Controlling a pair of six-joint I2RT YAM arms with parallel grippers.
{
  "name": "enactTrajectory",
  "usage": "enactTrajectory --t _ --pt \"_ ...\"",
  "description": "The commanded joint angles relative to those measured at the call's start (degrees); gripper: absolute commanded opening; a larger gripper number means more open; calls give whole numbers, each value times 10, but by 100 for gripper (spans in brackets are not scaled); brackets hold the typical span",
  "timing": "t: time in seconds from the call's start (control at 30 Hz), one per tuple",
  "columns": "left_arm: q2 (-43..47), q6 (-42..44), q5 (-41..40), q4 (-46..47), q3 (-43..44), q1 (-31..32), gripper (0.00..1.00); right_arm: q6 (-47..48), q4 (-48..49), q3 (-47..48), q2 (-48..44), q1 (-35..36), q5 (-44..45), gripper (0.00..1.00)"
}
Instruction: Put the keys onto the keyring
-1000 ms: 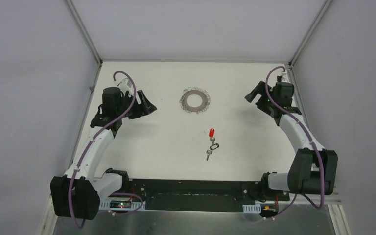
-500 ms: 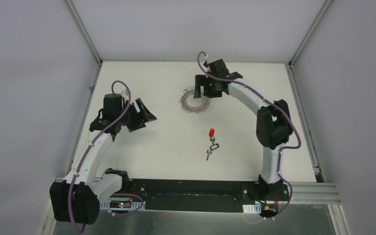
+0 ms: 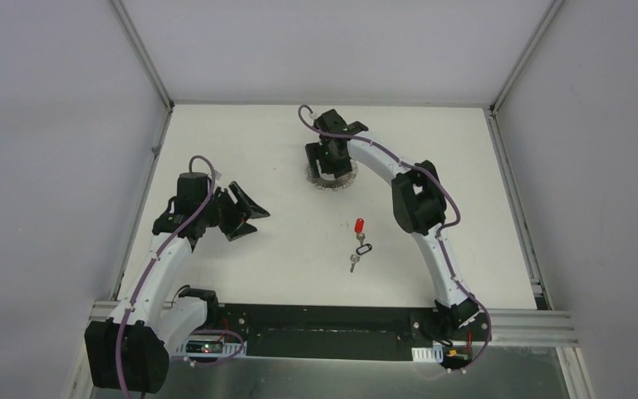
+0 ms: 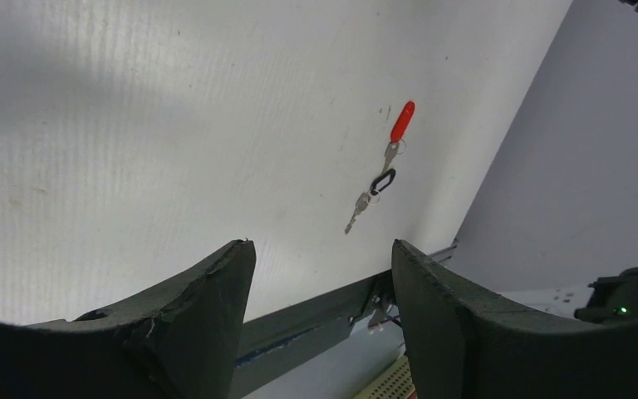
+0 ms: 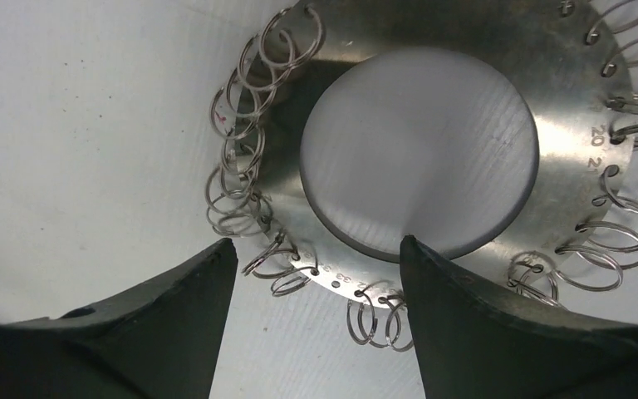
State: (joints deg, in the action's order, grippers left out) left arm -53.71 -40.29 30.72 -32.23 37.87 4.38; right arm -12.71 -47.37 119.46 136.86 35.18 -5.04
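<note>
We start with the keys [image 3: 359, 245]. The red-headed key, the small dark loop and the little silver key lie in a short line on the white surface [image 3: 241, 133], near the middle and a little toward the arms' bases. Nothing touches them. In the left wrist view the keys [image 4: 378, 183] sit well ahead of the fingers, flat and free.

The keyring [image 3: 337, 184] lies farther back on the surface, well apart from the keys. From above most of it is hidden under the right tool [image 3: 330, 162]. In the right wrist view the keyring [image 5: 581, 108] fills the frame: a flat metal disc with a round hole and wire loops all around its edge. None of the loops we can see carries a key.

The right tool [image 5: 316, 249] hangs just over the ring's near rim with its jaws spread and nothing clamped between them. We cannot tell whether its fingers touch the metal. The left tool [image 3: 245, 208] is off to the left, also spread wide and empty, pointed toward the keys.

We judge the task barely begun. Neither the ring nor the keys have been picked up, and no key is threaded on.
</note>
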Motion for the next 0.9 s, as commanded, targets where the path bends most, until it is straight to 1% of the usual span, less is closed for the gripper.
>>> enactTrajectory --t 0.0,0.1,0.2,0.23,0.27,0.4,0.6,0.67,0.77,0.87 --pt "13 -53 53 -2 11 -6 63 8 -22 39 20 0 16 74" --pt "8 -62 78 -3 21 -6 63 8 -25 36 29 1 16 74" --pt "11 -67 85 -5 28 -6 62 8 -30 24 28 7 16 74" --pt "13 -68 86 -5 30 -6 62 5 -30 15 24 10 -97 73" --pt "16 -69 86 -5 33 -6 62 4 -29 5 20 14 -147 72" --pt "23 -66 84 -7 40 -6 62 1 -26 -53 -9 37 -221 72" --pt "22 -50 78 -24 53 -6 62 -15 -33 -135 -55 79 -293 73" --pt "21 -39 74 -34 62 -6 63 -25 -17 -173 -78 91 -317 73" --pt "18 -20 64 -53 75 -6 63 -31 -4 -201 -113 110 -312 76" --pt "11 -1 56 -74 86 -6 63 -55 22 -219 -157 114 -313 78"
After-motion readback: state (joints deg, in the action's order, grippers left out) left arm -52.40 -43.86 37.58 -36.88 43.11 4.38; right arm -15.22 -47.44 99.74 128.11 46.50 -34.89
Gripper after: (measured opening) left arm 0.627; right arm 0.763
